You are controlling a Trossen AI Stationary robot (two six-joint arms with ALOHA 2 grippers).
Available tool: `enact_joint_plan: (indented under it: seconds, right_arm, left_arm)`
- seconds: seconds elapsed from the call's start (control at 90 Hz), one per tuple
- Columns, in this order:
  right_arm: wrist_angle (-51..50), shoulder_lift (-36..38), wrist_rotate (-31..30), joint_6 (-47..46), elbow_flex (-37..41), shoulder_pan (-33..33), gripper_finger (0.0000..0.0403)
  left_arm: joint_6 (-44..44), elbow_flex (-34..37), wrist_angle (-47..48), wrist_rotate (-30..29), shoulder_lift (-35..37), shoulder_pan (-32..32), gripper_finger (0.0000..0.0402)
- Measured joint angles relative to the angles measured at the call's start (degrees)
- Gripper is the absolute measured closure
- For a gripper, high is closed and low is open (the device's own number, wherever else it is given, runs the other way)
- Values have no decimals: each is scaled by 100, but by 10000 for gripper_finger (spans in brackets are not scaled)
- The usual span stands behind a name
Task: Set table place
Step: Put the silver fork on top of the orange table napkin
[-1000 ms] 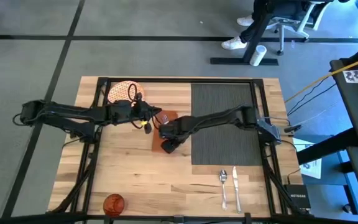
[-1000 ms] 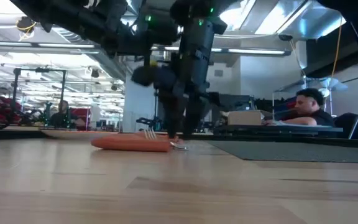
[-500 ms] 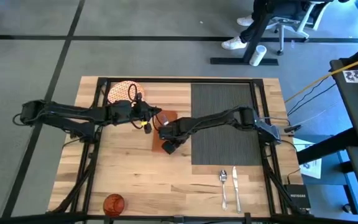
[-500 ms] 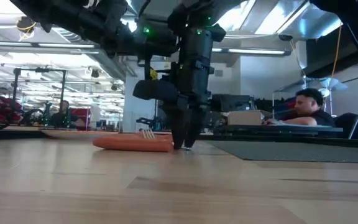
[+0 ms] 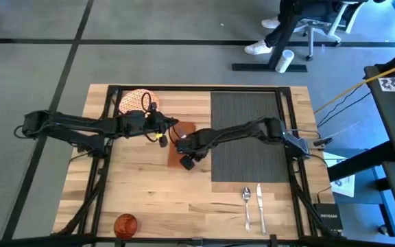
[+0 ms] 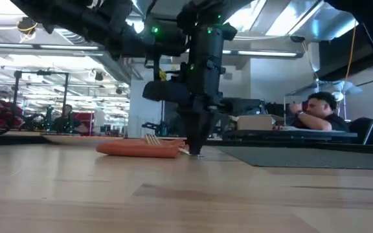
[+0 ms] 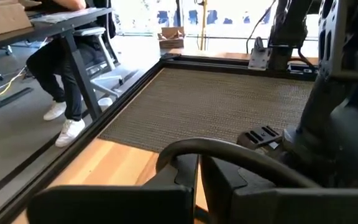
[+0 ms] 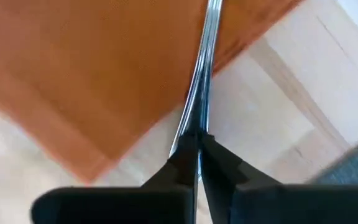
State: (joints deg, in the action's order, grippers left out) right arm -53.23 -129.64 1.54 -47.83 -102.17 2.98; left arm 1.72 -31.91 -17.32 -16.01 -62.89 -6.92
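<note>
Steel fork [image 8: 205, 68] lies half on brown napkin [image 5: 181, 145], mid-tabletop [image 5: 149, 192], left of placemat [image 5: 245, 134]; right claw [image 8: 194, 149] pinches its handle end. Thin, stiff, slippery: likely pivots. Left claw [image 7: 199, 171] closed, empty, beside it

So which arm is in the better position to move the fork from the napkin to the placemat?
The right arm. Its fingers are already closed on the fork handle at the napkin's edge, beside the placemat. The left gripper hovers near the napkin's far end, holding nothing.
</note>
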Motion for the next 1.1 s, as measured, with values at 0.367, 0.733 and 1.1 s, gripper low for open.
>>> enact_joint_plan:
  seconds: [0.367,0.733,1.1]
  right_arm:
    - [626,221,20,30,-4,-12,402]
    - [669,192,-597,334,-13,-350,351]
    - [802,25,-489,506,-24,-498,337]
  left_arm:
    - [2,-5,10,2,2,0,402]
    - [2,-4,31,2,2,0,402]
    - [2,-1,44,4,0,0,402]
